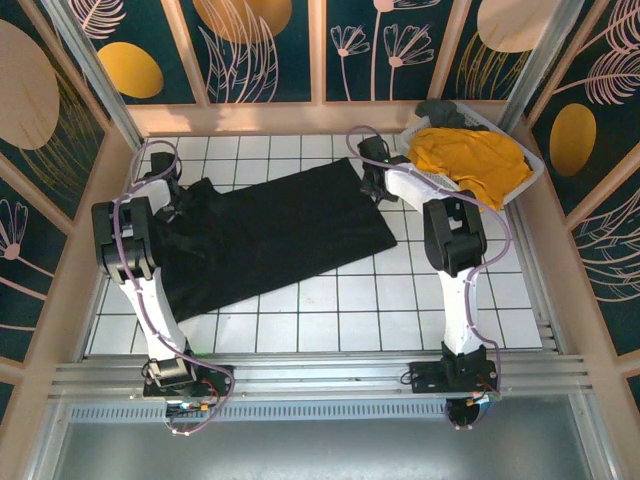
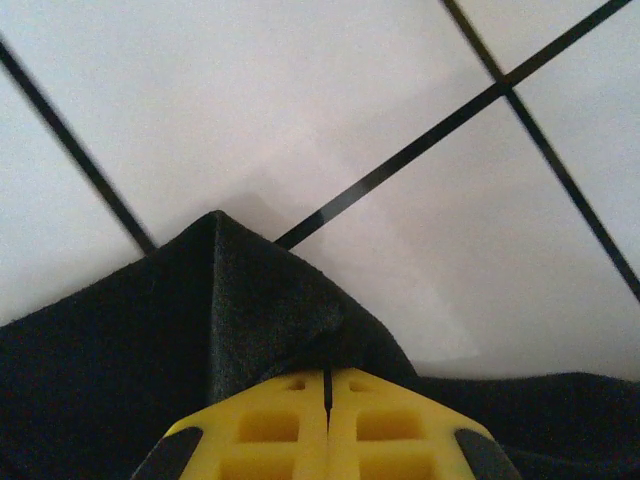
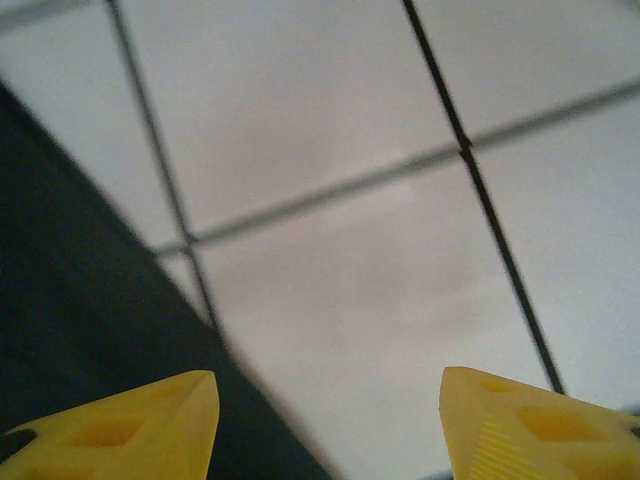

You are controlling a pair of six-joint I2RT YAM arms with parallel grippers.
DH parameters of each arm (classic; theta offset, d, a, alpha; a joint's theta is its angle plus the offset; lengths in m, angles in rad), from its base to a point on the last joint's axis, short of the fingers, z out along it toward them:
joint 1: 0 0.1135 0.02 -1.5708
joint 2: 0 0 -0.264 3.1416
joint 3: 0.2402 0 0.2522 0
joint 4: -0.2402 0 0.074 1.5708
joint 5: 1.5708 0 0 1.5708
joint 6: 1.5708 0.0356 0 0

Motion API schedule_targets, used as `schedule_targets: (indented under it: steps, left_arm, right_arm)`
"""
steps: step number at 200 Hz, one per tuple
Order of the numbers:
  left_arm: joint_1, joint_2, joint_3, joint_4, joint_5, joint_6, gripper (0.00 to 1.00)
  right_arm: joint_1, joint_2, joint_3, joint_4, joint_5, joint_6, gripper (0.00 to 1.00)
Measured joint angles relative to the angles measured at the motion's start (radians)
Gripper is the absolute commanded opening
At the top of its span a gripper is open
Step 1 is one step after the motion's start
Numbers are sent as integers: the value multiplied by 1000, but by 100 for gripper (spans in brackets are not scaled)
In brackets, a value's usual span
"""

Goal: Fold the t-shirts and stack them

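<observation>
A large black cloth t-shirt point(image 1: 280, 235) lies spread on the white-tiled counter point(image 1: 400, 300). It covers the left and middle of the surface, from near the far left corner across toward the centre, and its lower part reaches toward the near left edge. The cloth lies mostly flat, with some bunching at its far left end.

The left arm point(image 1: 130, 245) reaches to that bunched end near the far left corner. In the left wrist view its yellow fingers point(image 2: 270, 430) are pressed together, so the left jaws are pinching a fold of the black t-shirt point(image 2: 215, 300). The fold rises in a small peak just ahead of the tips, over the bare counter point(image 2: 350, 100).

The right arm point(image 1: 455, 235) reaches toward the far edge, its end just beside the far right corner of the black t-shirt. In the right wrist view the right jaws are spread, one yellow finger point(image 3: 150, 420) at each lower side, with nothing between them. They are above the tiles point(image 3: 350, 250), and the edge of the black t-shirt point(image 3: 80, 300) runs along the left.

A mustard-yellow cloth t-shirt point(image 1: 470, 160) is heaped in a white plastic lattice basket point(image 1: 533, 163) at the far right corner of the counter, well apart from the black one. Something dark point(image 1: 440, 110) shows at the far end of the basket; I cannot tell what it is.
</observation>
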Motion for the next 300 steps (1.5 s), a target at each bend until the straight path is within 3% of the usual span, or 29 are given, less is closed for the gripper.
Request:
schedule_targets:
  steps: [74, 202, 224, 300]
  left_arm:
    - [-5, 40, 65, 13, 131, 32, 0]
    - [-30, 129, 196, 12, 212, 56, 0]
    - [-30, 139, 217, 0, 217, 60, 0]
    - [-31, 170, 271, -23, 235, 69, 0]
  right_arm:
    - [20, 317, 480, 26, -136, -79, 61]
    - [-26, 471, 639, 64, -220, -93, 56]
    - [-36, 488, 663, 85, -256, -91, 49]
    - [-47, 515, 684, 95, -245, -80, 0]
